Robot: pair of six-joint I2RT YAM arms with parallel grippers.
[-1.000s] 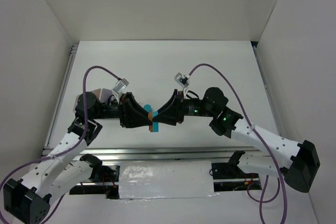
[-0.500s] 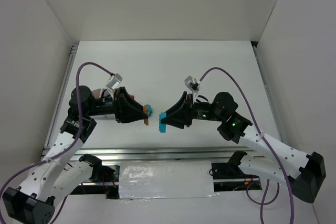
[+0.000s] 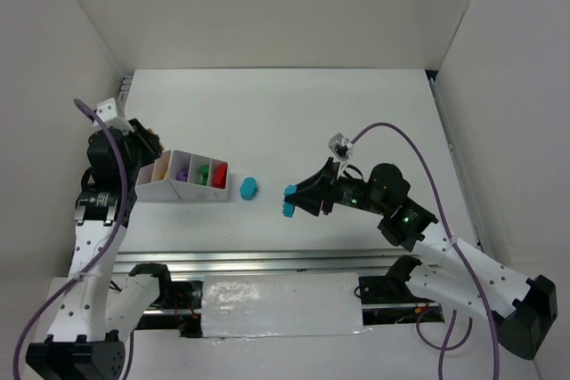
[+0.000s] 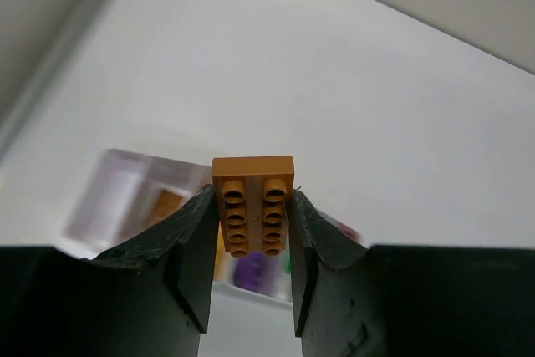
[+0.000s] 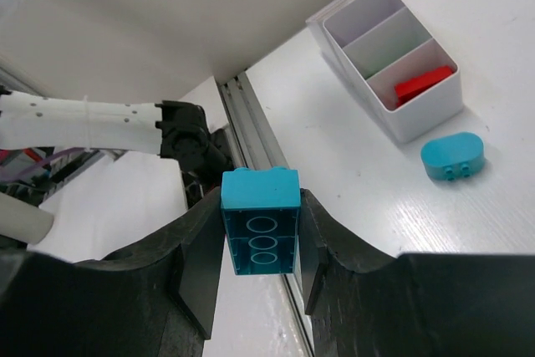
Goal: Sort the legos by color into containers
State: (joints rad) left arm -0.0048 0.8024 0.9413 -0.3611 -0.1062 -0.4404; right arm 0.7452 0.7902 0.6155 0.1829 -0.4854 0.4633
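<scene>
My left gripper (image 4: 251,236) pinches an orange-yellow studded brick (image 4: 253,198), my right gripper (image 5: 261,248) a teal brick (image 5: 260,206). A teal oval (image 3: 248,189) lies beside the white tray (image 3: 183,191), sorted bricks (image 3: 203,173) inside.

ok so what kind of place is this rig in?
Most likely a lab test cell: a white table boxed in by plain white walls, left arm and right arm bolted to a metal rail at its near edge, with toy props, a divided tray and a teal oval brick.
</scene>
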